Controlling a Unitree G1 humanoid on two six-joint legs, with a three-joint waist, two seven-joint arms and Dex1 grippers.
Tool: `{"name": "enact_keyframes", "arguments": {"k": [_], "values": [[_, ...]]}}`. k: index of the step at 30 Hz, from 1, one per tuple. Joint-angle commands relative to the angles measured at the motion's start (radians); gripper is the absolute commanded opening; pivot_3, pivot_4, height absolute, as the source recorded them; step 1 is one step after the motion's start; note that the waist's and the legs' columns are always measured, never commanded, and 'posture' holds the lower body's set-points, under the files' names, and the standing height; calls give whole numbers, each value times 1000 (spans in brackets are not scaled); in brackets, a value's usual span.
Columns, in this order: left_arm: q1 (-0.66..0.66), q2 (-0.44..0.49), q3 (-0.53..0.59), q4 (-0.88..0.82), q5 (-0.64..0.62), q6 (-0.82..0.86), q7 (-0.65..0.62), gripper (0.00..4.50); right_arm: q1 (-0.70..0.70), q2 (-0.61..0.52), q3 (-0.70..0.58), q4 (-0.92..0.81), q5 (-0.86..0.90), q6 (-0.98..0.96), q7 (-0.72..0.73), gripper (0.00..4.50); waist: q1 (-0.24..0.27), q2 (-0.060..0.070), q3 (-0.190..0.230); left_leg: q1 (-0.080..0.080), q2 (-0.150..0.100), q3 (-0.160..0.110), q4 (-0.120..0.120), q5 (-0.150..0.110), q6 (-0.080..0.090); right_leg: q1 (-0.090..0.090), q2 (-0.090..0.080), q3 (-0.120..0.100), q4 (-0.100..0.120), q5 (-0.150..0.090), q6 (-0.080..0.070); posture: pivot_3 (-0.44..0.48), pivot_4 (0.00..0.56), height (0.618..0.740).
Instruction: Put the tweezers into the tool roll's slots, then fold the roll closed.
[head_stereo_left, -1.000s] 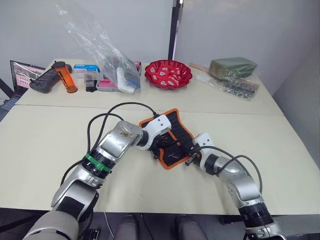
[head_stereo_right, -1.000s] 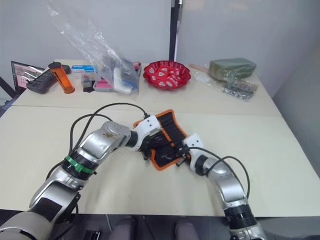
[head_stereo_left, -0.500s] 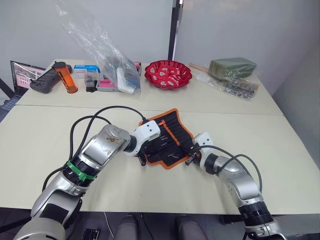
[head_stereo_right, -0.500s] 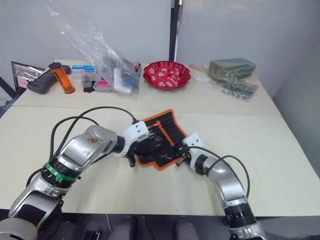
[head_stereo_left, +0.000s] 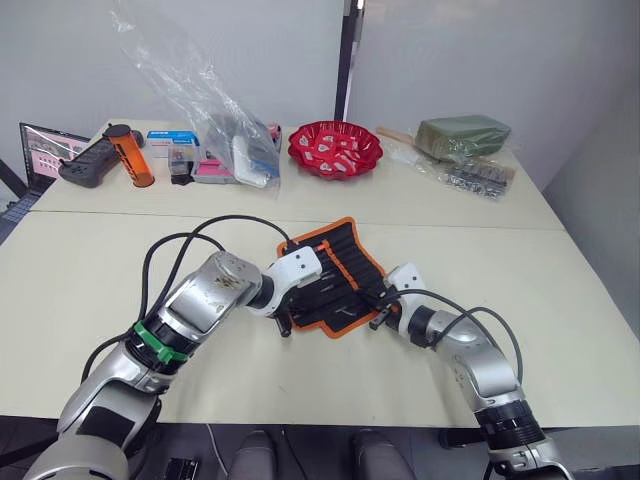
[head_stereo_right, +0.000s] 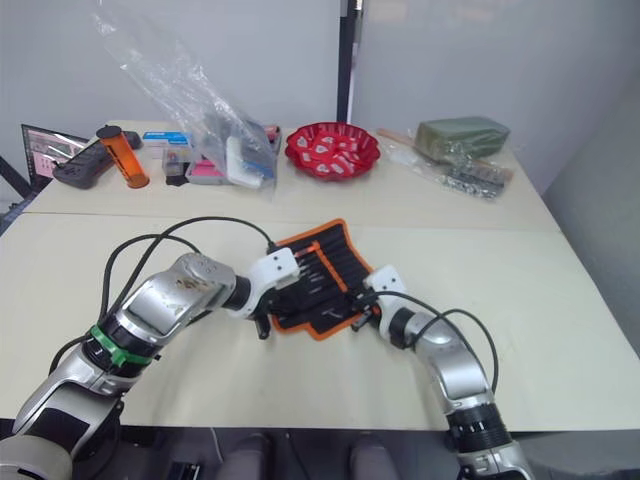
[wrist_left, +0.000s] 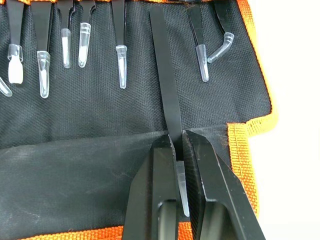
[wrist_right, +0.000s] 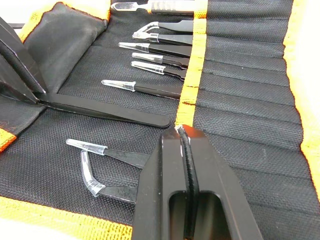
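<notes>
Tweezers (wrist_right: 150, 62) sit tucked in the open tool roll (head_stereo_left: 335, 290) mid-table, handles hidden in the slots (wrist_right: 240, 75). Your left gripper (wrist_left: 177, 150) pinches the long tweezer (wrist_left: 165, 85), its capped tip showing between the fingers. Your right gripper (wrist_right: 182, 137) is pressed together over the orange trim

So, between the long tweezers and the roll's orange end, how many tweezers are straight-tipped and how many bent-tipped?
Straight-tipped tweezers: 1
Bent-tipped tweezers: 1
Total: 2
</notes>
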Motion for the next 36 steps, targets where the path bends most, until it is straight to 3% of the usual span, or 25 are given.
{"name": "enact_keyframes", "arguments": {"k": [1,19,36], "values": [[-44,-29,6,32,9,-15,11,16,40,-5,27,89,-27,69,-7,0,0,0,0,0,0,0,0,0,0,0,0,0,0,0,0,0,150,740],[-125,-159,-12,207,65,-109,40,16,65,-7,24,59,-23,76,-14,0,2,0,0,-1,-1,0,3,0,0,1,0,0,1,0,1,0,150,740],[-268,-369,-26,594,163,-361,24,16,112,-23,9,-16,-14,108,-35,0,28,0,0,-5,-4,-3,11,0,1,2,-1,1,0,1,3,0,150,740]]}}
